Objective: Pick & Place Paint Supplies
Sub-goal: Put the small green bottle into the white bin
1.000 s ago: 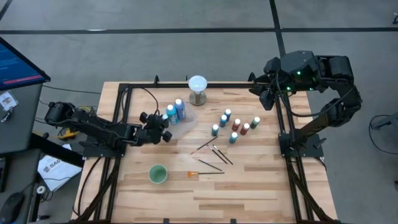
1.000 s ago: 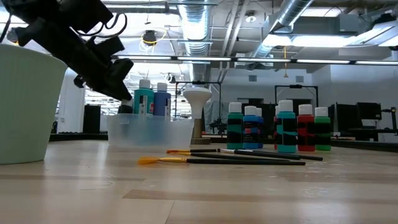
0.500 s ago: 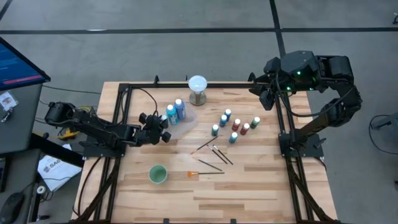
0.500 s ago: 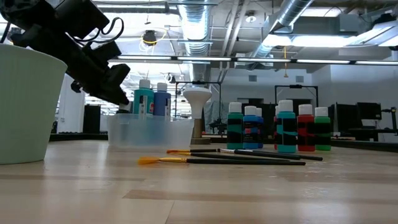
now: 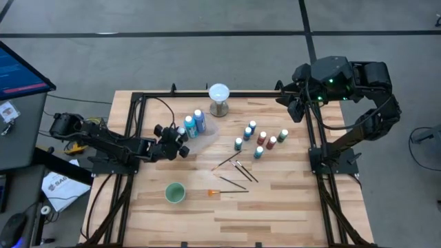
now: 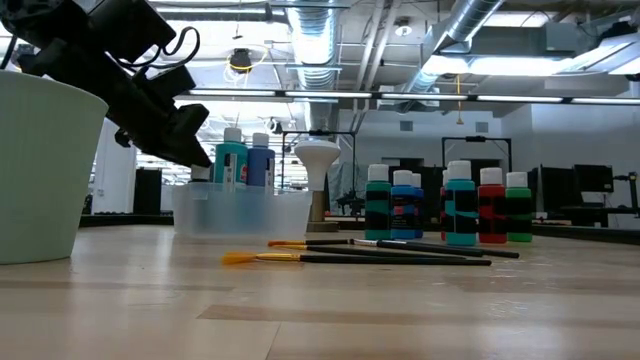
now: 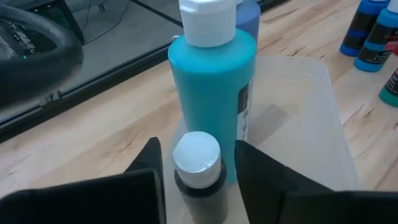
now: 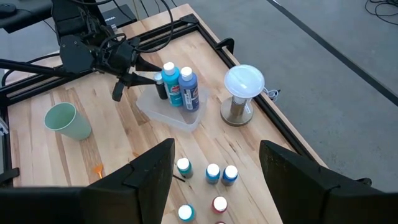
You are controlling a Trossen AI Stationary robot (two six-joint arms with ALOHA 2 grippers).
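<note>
Both arms are dark, nearly black, built of boxy jointed links, with thin black cables looping loose along the left arm (image 5: 103, 141). The right arm (image 5: 358, 103) has a bulky rounded housing near its wrist carrying a small green light. Each ends in a gripper with two flat, wedge-shaped matte black fingers (image 8: 298, 177).

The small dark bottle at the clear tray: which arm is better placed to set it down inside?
Left. Its tool already brackets the small dark bottle at the clear tray; the right tool waits far off.

Grey floor (image 5: 207, 62) (ducts (image 6: 320, 45) overhead)
</note>
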